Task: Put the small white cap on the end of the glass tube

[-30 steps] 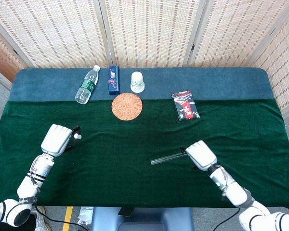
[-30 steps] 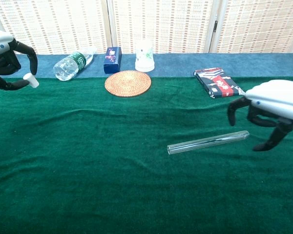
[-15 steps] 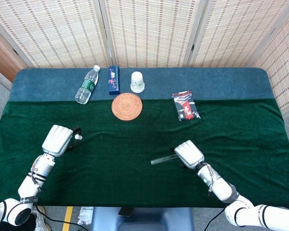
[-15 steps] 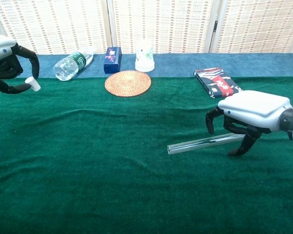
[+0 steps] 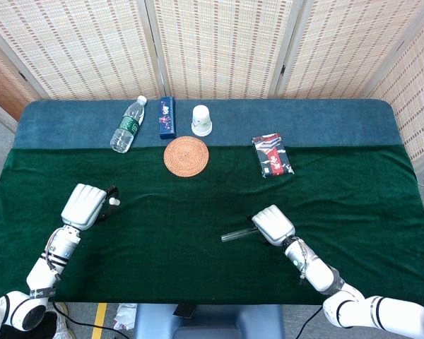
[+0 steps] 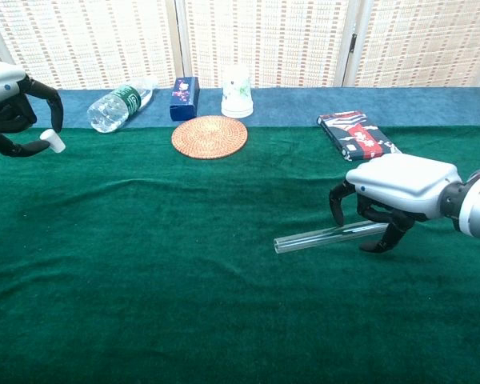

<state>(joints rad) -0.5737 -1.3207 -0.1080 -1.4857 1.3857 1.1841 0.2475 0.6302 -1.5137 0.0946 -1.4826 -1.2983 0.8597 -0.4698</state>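
Observation:
The small white cap point(image 6: 56, 143) is pinched in the fingertips of my left hand point(image 6: 8, 104) above the table's left side; the head view also shows this cap point(image 5: 115, 201) at the left hand point(image 5: 85, 205). The glass tube point(image 6: 324, 236) lies flat on the green cloth, right of centre. My right hand point(image 6: 396, 188) is low over its right end, with fingers curled down on both sides of the tube and hiding that end. Whether they grip it is unclear. In the head view, the tube point(image 5: 234, 235) sticks out to the left of the right hand point(image 5: 272, 224).
Along the back blue strip lie a water bottle point(image 6: 118, 106), a blue box point(image 6: 184, 98) and a white cup point(image 6: 236, 91). A round woven coaster point(image 6: 210, 136) and a red-black packet point(image 6: 358, 136) sit on the green cloth point(image 6: 184, 240).
My right hand has moved left along the tube, come down over its right end, and its fingers have drawn in around it. The left hand with the cap has barely shifted.

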